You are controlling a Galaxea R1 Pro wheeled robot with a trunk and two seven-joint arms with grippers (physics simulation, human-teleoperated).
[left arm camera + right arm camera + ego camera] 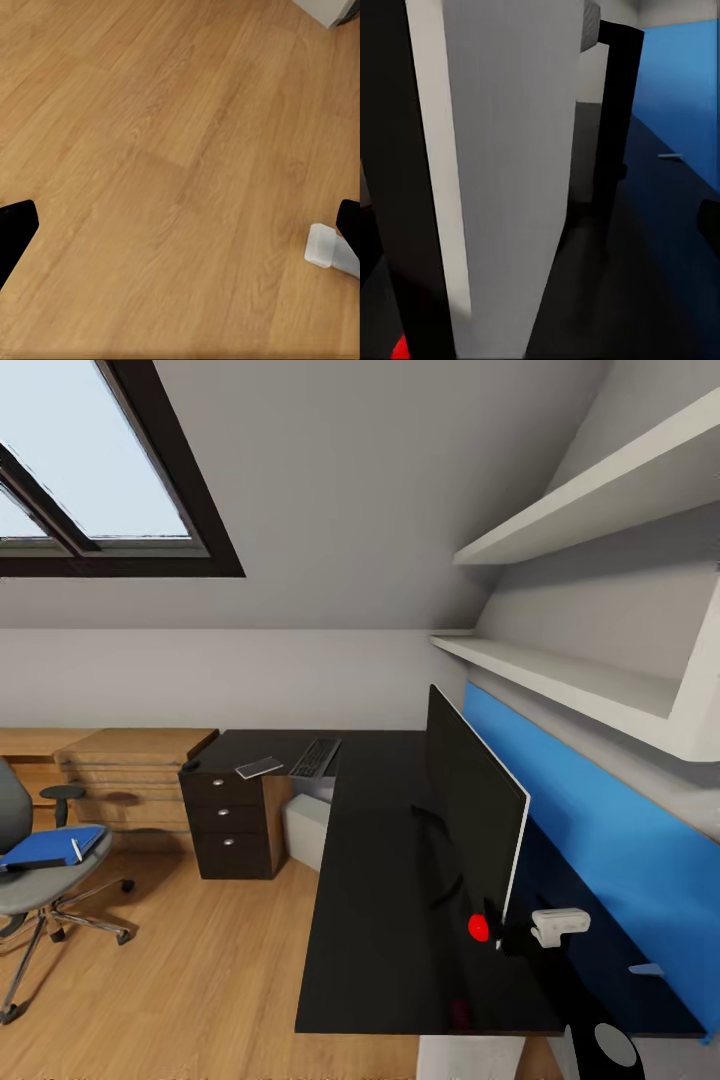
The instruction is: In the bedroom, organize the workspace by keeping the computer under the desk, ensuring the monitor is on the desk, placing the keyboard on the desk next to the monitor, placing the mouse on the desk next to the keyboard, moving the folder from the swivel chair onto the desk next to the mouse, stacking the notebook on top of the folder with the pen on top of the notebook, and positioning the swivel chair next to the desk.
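The black desk [370, 920] carries the wide monitor [478, 812], seen edge-on, with its pale back [502, 172] close in the right wrist view. My right gripper [515, 930] [540, 240] is open, its fingers straddling the monitor's near edge. On the far wing lie the keyboard [315, 757], the notebook [259, 767] and the small dark mouse [190, 766]. Below that wing stands the light computer [305, 828]. At far left, the swivel chair [25, 895] holds the blue folder [45, 848], and the white pen [76, 850] lies on it. My left gripper [180, 232] hangs open over bare wood floor.
A blue wall panel [600, 830] and white shelves [560, 670] run behind the desk. A light wooden drawer chest [130, 780] stands left of the desk's drawers [228, 825]. A small pale item [645, 968] lies behind the monitor. Open floor [200, 980] separates chair and desk.
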